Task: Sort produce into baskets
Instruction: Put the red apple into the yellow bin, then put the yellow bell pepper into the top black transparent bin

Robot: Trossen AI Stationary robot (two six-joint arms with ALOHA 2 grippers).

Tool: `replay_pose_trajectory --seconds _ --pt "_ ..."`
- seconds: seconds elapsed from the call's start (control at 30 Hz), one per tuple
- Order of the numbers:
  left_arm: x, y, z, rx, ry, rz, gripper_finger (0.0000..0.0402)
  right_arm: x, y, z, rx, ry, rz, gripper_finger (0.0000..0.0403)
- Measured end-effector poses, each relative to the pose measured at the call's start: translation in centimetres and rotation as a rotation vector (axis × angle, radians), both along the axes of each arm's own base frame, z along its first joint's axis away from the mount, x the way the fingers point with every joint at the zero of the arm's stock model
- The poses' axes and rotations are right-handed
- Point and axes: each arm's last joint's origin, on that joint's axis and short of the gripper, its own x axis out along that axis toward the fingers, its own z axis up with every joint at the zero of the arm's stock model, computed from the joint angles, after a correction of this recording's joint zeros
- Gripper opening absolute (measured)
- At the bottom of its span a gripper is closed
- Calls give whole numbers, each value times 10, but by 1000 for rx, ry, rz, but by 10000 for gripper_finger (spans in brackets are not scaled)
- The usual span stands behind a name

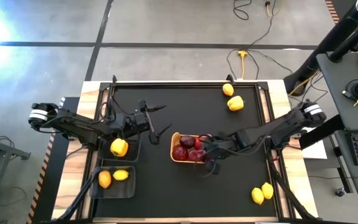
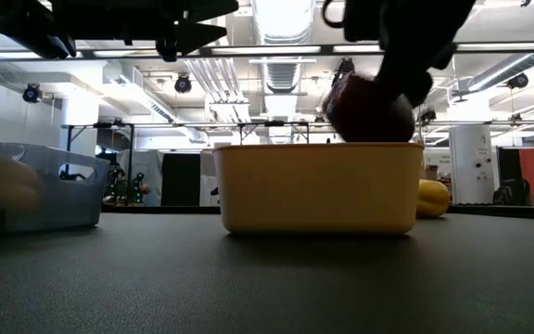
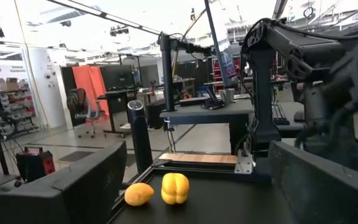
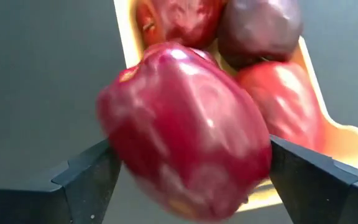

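My right gripper [image 1: 209, 158] is shut on a dark red fruit [image 4: 185, 137] just above the near right part of the yellow-tan tray [image 1: 174, 144]. The tray holds four more red fruits [image 1: 188, 147]. In the low view the held fruit [image 2: 369, 109] hangs just above the tray's rim [image 2: 318, 148]. My left gripper [image 1: 157, 120] is open and empty, raised between the tray and a dark bin [image 1: 131, 152] that holds a yellow pepper [image 1: 119, 147]. A second dark bin [image 1: 98, 190] holds a lemon and a mango. My right gripper pinches the dark red fruit by two opposite sides [image 4: 114, 155] between its two fingers [image 4: 86, 180]. The fingers come slanting down from the table's right side. The fruit is lifted clear, above the tray and the red fruits in it.
A mango [image 1: 228, 89] and a yellow pepper [image 1: 235, 103] lie loose near the far edge, and also show in the left wrist view [image 3: 174, 188]. Two lemons [image 1: 262, 193] lie at the near right. Bare black mat lies between the tray and the far edge.
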Motion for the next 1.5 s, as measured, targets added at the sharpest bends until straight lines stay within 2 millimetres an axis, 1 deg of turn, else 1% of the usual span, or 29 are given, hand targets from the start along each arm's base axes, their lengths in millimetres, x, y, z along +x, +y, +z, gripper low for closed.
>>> replay_pose_trajectory --seconds 0.1,0.2,0.33,0.43,0.53,0.6,0.63,0.77,0.87,0.93,1.0,1.1,1.2,1.33,1.5 --pt "0 0 0 1 0 0 372 11 4 -1 9 54 22 375" --pt "0 0 0 6 2 2 372 16 6 8 -14 139 30 380" --pt "0 0 0 7 2 2 372 15 4 32 -90 238 12 381" --pt "0 0 0 6 0 2 372 7 -3 55 -207 295 -42 381" --pt "0 0 1 6 -4 2 372 -3 -16 76 -354 301 -139 382" --pt "0 0 1 6 -4 2 372 -11 -27 86 -478 292 -199 382" --pt "0 0 1 6 -5 2 372 -14 -33 90 -513 279 -225 382" --pt "0 0 1 6 -10 3 372 -19 -60 98 -503 282 -304 382" --pt "0 0 1 5 -12 3 372 -25 -87 101 -494 307 -372 382" --pt "0 0 2 5 -13 3 372 -29 -108 99 -487 335 -441 382" --pt "0 0 2 5 -14 6 372 -34 -129 92 -454 382 -511 382" --pt "0 0 2 5 -14 5 372 -44 -162 76 -323 472 -600 382" --pt "0 0 2 5 -14 5 372 -57 -193 53 -156 546 -642 382" --pt "0 0 2 5 -14 5 372 -75 -231 24 -33 536 -726 382" --pt "0 0 2 5 -14 5 372 -97 -265 3 74 492 -776 382"
